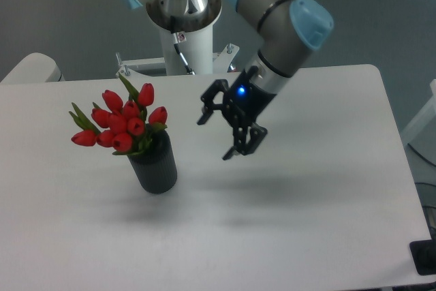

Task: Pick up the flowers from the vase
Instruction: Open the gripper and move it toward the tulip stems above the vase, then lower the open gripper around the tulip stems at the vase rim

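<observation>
The flowers (121, 123), a tight bunch of red tulip buds with green leaves, stand in the vase (154, 165), a small dark ribbed cylinder on the left part of the white table (327, 209). My gripper (215, 138) hangs above the table to the right of the flowers, tilted toward them, roughly level with the buds. Its two black fingers are spread wide with nothing between them. A clear gap separates it from the bunch.
The arm's white base column (182, 32) stands at the table's back edge behind the vase. The arm's grey and blue joints (293, 18) reach over the table's back middle. A dark object (424, 257) sits off the table's front right corner.
</observation>
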Tool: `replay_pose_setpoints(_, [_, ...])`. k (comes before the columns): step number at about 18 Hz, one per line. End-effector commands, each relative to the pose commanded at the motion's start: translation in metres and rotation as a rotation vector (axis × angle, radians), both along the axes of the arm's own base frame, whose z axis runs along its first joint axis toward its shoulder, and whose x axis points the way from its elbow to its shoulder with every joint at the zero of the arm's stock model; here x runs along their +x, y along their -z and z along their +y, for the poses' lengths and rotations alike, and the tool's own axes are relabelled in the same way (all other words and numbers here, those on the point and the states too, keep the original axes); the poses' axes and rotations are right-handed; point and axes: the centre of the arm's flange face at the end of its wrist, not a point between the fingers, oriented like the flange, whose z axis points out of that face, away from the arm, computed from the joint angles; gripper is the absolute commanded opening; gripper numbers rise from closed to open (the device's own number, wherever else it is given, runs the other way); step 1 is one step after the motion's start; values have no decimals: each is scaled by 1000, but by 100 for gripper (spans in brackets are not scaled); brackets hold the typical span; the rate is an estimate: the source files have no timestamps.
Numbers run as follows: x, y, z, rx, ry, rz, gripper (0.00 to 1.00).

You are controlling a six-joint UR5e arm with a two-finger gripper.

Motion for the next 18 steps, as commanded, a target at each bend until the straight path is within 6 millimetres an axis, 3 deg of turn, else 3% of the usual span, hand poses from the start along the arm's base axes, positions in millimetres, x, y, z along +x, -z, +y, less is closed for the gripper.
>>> replay_pose_setpoints(3, [15,9,-1,-2,4,-30,100])
replay_pose_setpoints(9, [42,10,24,68,-11,-153,100])
replay_pose_setpoints(18, [59,32,45,69,38,-157,100])
